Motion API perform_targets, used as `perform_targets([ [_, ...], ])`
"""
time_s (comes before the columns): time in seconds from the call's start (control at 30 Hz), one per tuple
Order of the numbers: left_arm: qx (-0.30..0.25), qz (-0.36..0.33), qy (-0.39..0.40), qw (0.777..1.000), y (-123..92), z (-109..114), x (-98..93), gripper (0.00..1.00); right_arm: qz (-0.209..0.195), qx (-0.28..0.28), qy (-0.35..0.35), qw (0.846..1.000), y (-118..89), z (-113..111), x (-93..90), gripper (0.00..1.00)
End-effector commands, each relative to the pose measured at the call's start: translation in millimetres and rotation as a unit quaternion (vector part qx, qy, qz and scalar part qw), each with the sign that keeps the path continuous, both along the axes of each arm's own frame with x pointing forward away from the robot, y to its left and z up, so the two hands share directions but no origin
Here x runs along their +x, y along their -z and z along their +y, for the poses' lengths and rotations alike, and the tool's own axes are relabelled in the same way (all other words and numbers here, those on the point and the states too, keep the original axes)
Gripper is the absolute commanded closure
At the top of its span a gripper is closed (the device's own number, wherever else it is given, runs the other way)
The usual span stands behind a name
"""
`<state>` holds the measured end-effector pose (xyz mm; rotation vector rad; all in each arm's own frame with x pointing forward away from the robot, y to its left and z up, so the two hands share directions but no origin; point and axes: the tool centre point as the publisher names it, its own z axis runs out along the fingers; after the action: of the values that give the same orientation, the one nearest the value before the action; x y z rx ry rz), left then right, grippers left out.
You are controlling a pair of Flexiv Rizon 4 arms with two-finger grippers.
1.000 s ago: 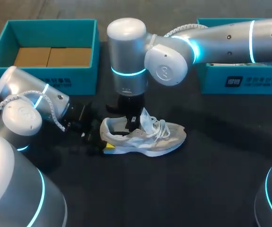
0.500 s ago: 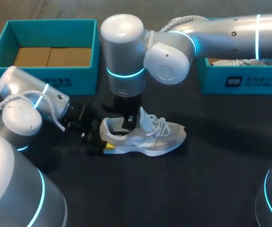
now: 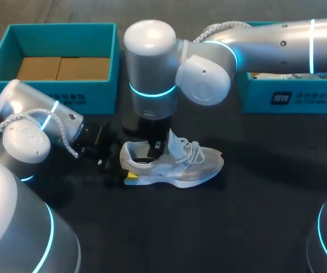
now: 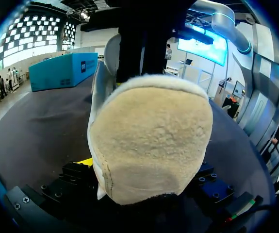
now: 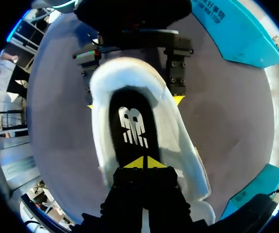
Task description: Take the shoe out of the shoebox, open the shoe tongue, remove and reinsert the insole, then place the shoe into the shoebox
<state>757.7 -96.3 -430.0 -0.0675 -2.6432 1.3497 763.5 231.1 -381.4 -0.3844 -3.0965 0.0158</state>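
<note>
We note dark matte table (image 3: 254,227); same dark surface shows in both wrist views. Two brown cardboard panels (image 3: 38,68) lie flat, side by side, touching, on floor of left teal box (image 3: 55,96) at table's far side. Second teal box (image 3: 317,102) at far right; pale contents (image 3: 288,75) inside, mostly hidden.

The shoe (image 3: 177,164) is pale cloth with a rough, fuzzy heel (image 4: 151,141), the counter (image 3: 254,222) matt and dark, the upper-right arm (image 3: 265,40) smooth and glossy.

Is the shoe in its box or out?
Out. The shoe stands on its sole on the dark table, no box walls around it.
</note>
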Motion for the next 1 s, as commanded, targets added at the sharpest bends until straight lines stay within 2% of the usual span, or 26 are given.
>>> perform_targets([
  [0.03,0.001,0.0,0.0,1.0,6,0,2.3,1.0,0.007,0.004,0.002,1.0,15,-1,5.0,0.92],
  [0.1,0.001,0.0,0.0,1.0,6,0,2.3,1.0,0.01,0.002,0.002,1.0,17,0,5.4,0.88],
  [0.2,0.001,0.0,0.0,1.0,6,0,2.3,1.0,0.012,-0.001,0.0,1.0,18,0,3.6,0.73],
  [0.3,0.001,0.0,0.0,1.0,6,0,2.3,1.0,0.011,-0.004,0.0,1.0,17,-1,1.5,0.64],
  [0.53,0.001,0.0,0.0,1.0,6,0,2.3,1.0,0.005,-0.003,0.001,1.0,18,1,6.6,0.58],
  [0.67,0.001,0.0,0.0,1.0,6,0,2.3,1.0,0.011,0.004,-0.005,1.0,29,7,11.2,0.55],
  [0.73,0.001,0.0,0.0,1.0,6,0,2.3,1.0,0.024,0.0,-0.01,1.0,39,9,12.5,0.51],
  [0.87,0.001,0.0,0.0,1.0,6,0,2.3,1.0,0.041,-0.001,-0.011,0.999,51,10,10.9,0.51],
  [0.97,0.001,0.0,0.0,1.0,6,0,2.3,1.0,0.057,-0.003,-0.01,0.998,62,8,5.6,0.56],
  [1.0,0.001,0.0,0.0,1.0,6,0,2.3,1.0,0.067,-0.008,-0.011,0.998,67,8,1.8,0.66],
])
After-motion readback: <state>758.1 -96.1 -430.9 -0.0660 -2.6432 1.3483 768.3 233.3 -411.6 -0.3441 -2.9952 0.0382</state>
